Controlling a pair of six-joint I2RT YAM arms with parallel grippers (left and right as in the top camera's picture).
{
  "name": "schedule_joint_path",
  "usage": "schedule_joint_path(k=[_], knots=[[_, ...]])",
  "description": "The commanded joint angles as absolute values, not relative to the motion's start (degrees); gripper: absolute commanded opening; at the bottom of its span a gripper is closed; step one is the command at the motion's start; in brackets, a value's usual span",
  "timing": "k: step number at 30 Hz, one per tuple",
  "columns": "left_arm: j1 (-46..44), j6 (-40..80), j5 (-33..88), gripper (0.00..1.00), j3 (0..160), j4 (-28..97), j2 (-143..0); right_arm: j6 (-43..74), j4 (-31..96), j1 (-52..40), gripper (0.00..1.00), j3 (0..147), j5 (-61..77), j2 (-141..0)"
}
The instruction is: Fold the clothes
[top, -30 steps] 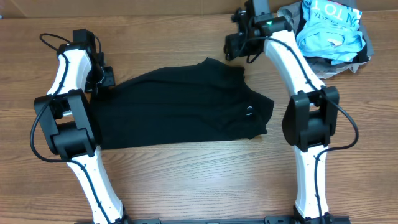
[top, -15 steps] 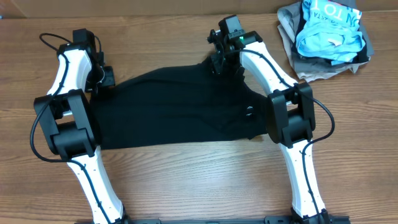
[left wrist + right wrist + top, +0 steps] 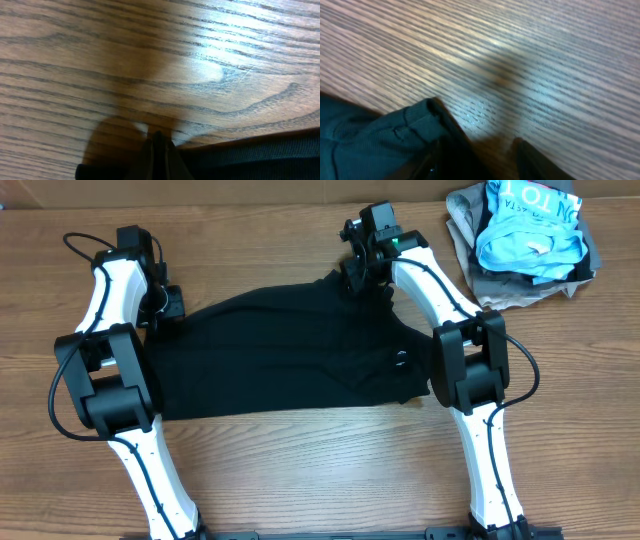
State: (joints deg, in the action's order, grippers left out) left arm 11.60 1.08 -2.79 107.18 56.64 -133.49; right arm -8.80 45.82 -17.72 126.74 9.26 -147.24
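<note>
lying spread on table [image 3: 300, 470], black t-shirt [image 3: 290, 355]: l gripper [image 3: 156, 145] clenched at its left edge, r gripper [image 3: 479, 147] at top-right corner, jaws apart, cloth by one finger [image 3: 445, 162].

Bright even light, white glare on the table [image 3: 210, 75] in both wrist views (right one blurred).

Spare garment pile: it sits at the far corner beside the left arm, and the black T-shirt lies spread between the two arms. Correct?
No. The overhead view shows the pile at the far corner beside the right arm, not the left. The black T-shirt does lie spread between the arms.
</note>
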Motion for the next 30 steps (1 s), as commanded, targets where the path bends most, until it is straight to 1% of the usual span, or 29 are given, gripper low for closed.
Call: schedule_joint_path(k=[1, 2, 4, 5, 6, 7, 9, 11, 18, 24, 30], knots=[[11.2, 0.2, -2.9, 0.04, 106.8, 56.5, -131.5, -8.8, 46.2, -18.4, 0.46, 126.7, 11.6, -149.1], [11.2, 0.2, -2.9, 0.04, 106.8, 56.4, -131.5, -8.8, 46.1, -18.6, 0.45, 126.7, 11.6, -149.1], [11.2, 0.2, -2.9, 0.04, 106.8, 56.4, -131.5, -8.8, 46.0, -18.7, 0.37, 126.7, 11.7, -149.1], [11.2, 0.2, -2.9, 0.04, 106.8, 56.4, -131.5, -8.8, 46.0, -18.7, 0.29, 126.7, 11.7, -149.1], [11.2, 0.2, -2.9, 0.04, 106.8, 56.3, -131.5, -8.8, 46.0, -18.7, 0.18, 126.7, 11.7, -149.1], [11.2, 0.2, -2.9, 0.04, 106.8, 56.3, -131.5, -8.8, 46.2, -18.7, 0.11, 126.7, 11.7, -149.1], [11.2, 0.2, -2.9, 0.04, 106.8, 56.3, -131.5, -8.8, 46.5, -18.7, 0.06, 126.7, 12.3, -149.1], [11.2, 0.2, -2.9, 0.04, 106.8, 56.1, -131.5, -8.8, 46.9, -18.7, 0.04, 126.9, 13.4, -149.1], [11.2, 0.2, -2.9, 0.04, 109.1, 56.1, -131.4, -6.1, 49.2, -18.3, 0.04, 130.5, 13.7, -146.5], [11.1, 0.2, -2.9, 0.04, 118.5, 63.3, -131.4, -5.5, 53.0, -17.7, 0.04, 134.5, 13.6, -141.3], [10.4, 0.2, -2.9, 0.04, 126.2, 71.8, -131.4, -5.5, 61.3, -17.7, 0.04, 135.5, 13.7, -136.9]])
